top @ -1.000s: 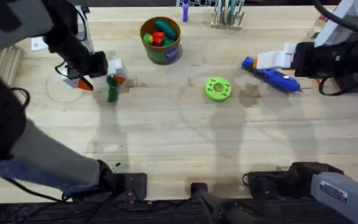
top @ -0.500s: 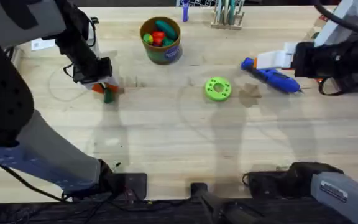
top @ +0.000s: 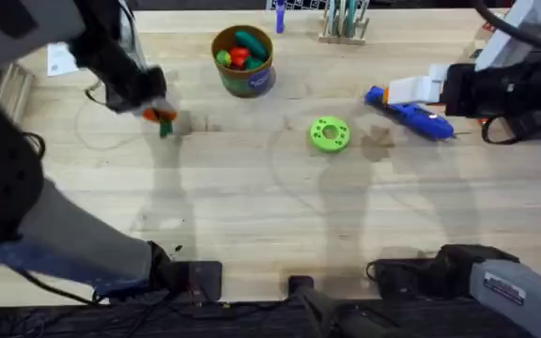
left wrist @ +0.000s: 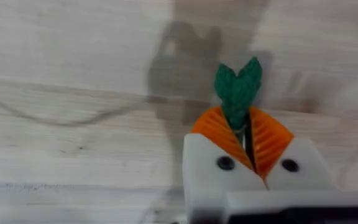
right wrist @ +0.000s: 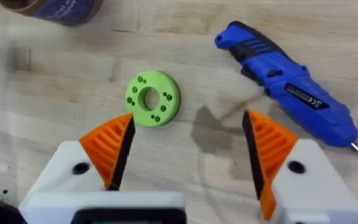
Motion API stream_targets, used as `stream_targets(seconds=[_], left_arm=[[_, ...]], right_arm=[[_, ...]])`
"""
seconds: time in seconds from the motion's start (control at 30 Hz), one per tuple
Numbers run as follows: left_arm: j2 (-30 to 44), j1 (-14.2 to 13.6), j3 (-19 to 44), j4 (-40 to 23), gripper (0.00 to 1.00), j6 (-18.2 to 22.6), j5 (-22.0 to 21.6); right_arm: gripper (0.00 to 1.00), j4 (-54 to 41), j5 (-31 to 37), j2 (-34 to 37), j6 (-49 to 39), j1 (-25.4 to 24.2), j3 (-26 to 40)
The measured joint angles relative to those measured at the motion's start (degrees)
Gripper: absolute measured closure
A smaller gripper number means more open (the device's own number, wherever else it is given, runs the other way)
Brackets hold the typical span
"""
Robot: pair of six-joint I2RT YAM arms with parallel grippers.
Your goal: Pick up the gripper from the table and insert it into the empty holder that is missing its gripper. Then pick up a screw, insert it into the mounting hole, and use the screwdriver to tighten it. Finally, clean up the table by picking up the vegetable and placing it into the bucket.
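L arm reaches from the lower-left base up to the table's far-left area. L gripper (top: 161, 116) has its orange pads (left wrist: 218, 130) pinched tight on the vegetable (left wrist: 237, 88); its green leafy end sticks out past the fingertips. Wrist view puts it above bare wood w/ its shadow below, apart from the surface, so it looks lifted, not resting. Overhead, the vegetable (top: 165, 124) shows as a small green bit below the orange tips.

Next to the right, farther back: bucket (top: 243, 60), upright, olive w/ tan rim, red, green and yellow toy food inside. It stands apart from the L gripper, w/ clear table (top: 252, 207) between.

Center-right: lime green ring disc (top: 329, 133) lies flat, small holes on its face. Also seen from the R wrist (right wrist: 152, 98), just beyond the fingertips.

Further right: blue screwdriver (top: 409, 114) lies on its side, thin bit pointing toward the right edge. Nothing grips it; wrist view (right wrist: 288, 83) shows it loose on the wood.

R gripper (right wrist: 188, 140) spread wide, nothing between the pads, hovering near disc and screwdriver. Overhead, its white fingers (top: 419, 87) sit just above the screwdriver's handle.
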Motion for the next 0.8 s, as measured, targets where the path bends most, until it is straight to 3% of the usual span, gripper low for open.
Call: stream_targets(seconds=[0.17,0.33,0.63,0.8], left_arm=[[-7.86,-1.77,5.77,0.28,0.987,-0.12,3.39],[-12.38,-7.81,10.90,3.94,0.987,-0.15,4.59],[-8.95,-20.01,12.34,18.86,0.988,-2.99,4.93],[-3.84,-22.97,12.33,20.41,0.988,-4.45,4.21]], right_arm=[[0.010,0.00,0.00,0.00,0.00,0.00,0.00],[0.010,0.00,0.00,0.00,0.00,0.00,0.00],[0.010,-0.02,-0.02,0.00,0.02,0.00,0.00],[0.010,0.00,-0.02,0.00,0.04,0.00,0.00]])
